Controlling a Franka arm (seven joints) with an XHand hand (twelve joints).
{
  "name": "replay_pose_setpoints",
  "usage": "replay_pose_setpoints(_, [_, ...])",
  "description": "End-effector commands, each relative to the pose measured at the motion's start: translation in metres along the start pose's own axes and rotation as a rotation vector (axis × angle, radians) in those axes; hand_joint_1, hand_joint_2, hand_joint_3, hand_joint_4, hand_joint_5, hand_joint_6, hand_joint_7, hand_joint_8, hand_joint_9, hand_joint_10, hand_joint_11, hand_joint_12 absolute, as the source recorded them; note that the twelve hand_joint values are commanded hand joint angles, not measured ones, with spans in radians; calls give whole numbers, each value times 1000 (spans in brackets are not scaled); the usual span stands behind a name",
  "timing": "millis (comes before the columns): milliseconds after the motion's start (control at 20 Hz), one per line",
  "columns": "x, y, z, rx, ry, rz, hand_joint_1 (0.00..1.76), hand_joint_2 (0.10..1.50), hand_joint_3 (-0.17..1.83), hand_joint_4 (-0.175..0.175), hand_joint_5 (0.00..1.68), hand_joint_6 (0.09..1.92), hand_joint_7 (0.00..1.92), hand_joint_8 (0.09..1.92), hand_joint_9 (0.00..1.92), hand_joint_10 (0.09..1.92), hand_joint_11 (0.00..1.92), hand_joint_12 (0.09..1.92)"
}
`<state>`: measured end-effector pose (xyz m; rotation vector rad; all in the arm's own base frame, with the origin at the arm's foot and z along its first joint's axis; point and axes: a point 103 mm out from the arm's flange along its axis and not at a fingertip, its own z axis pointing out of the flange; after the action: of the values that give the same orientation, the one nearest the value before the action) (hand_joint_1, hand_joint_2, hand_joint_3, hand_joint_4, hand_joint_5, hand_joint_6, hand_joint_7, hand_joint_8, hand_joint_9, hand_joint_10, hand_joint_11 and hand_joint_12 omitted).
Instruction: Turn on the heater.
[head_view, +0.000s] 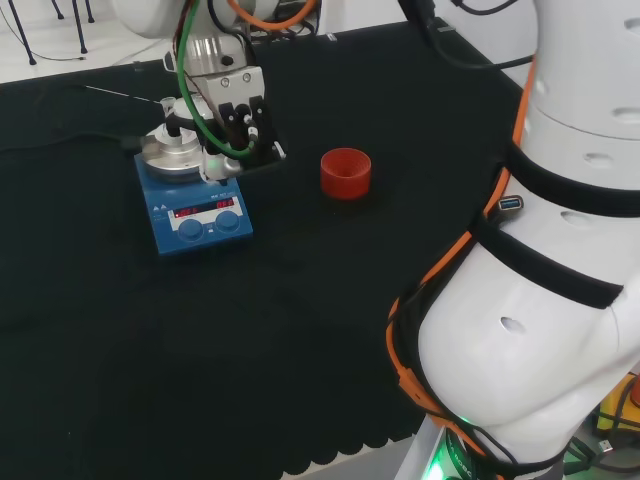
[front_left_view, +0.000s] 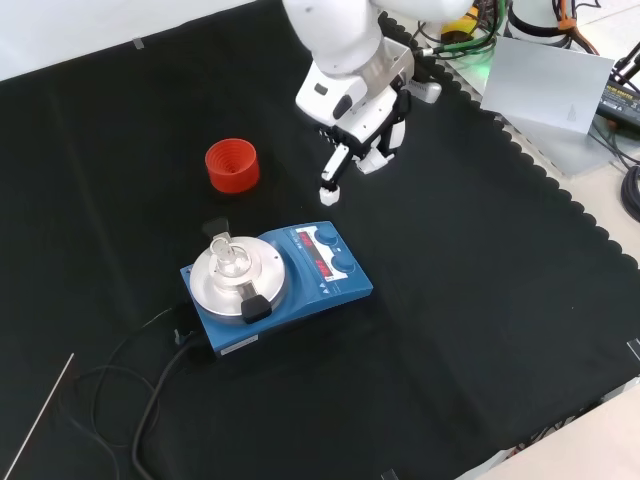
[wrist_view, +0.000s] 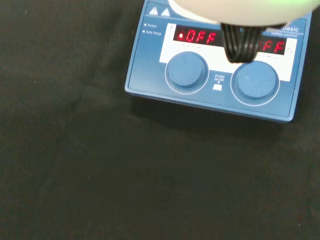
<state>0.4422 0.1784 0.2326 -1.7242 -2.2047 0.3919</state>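
The heater (front_left_view: 300, 285) is a blue box with a round silver top plate (front_left_view: 225, 280), two blue knobs and red lit displays on its front panel. A small clear glass piece (front_left_view: 228, 255) stands on the plate. In the front view the hand (front_left_view: 360, 125) hangs beyond the panel, one finger (front_left_view: 330, 185) slanting down, the others curled; its white tip is apart from the heater. In the head view the hand (head_view: 238, 120) partly hides the heater (head_view: 195, 215). The wrist view shows both knobs (wrist_view: 186, 71) (wrist_view: 255, 81), with a dark finger (wrist_view: 239, 47) crossing one display.
A red ribbed ring (front_left_view: 232, 165) (head_view: 346, 172) stands on the black cloth, left of the hand in the front view. The heater's black cable (front_left_view: 150, 400) trails towards the near left corner there. The arm's white links (head_view: 560, 250) stand at the head view's right.
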Motion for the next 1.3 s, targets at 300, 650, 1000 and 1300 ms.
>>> replay_pose_setpoints(300, [-2, 9, 10, 202, -46, 4, 1560, 581, 1180, -60, 291, 439, 1916, 1599, 1920, 1643, 1920, 1780])
replay_pose_setpoints(650, [-8, 6, 15, 274, -52, 17, 1558, 578, 1186, -56, 304, 373, 1911, 1607, 1920, 1647, 1920, 1781])
replay_pose_setpoints(1000, [-6, 1, 23, 318, -66, 12, 1559, 571, 1196, -36, 219, 220, 1911, 1606, 1920, 1651, 1920, 1781])
replay_pose_setpoints(1300, [-3, 0, 30, 361, -102, 15, 1561, 567, 1202, -29, 213, 132, 1912, 1606, 1920, 1654, 1920, 1779])
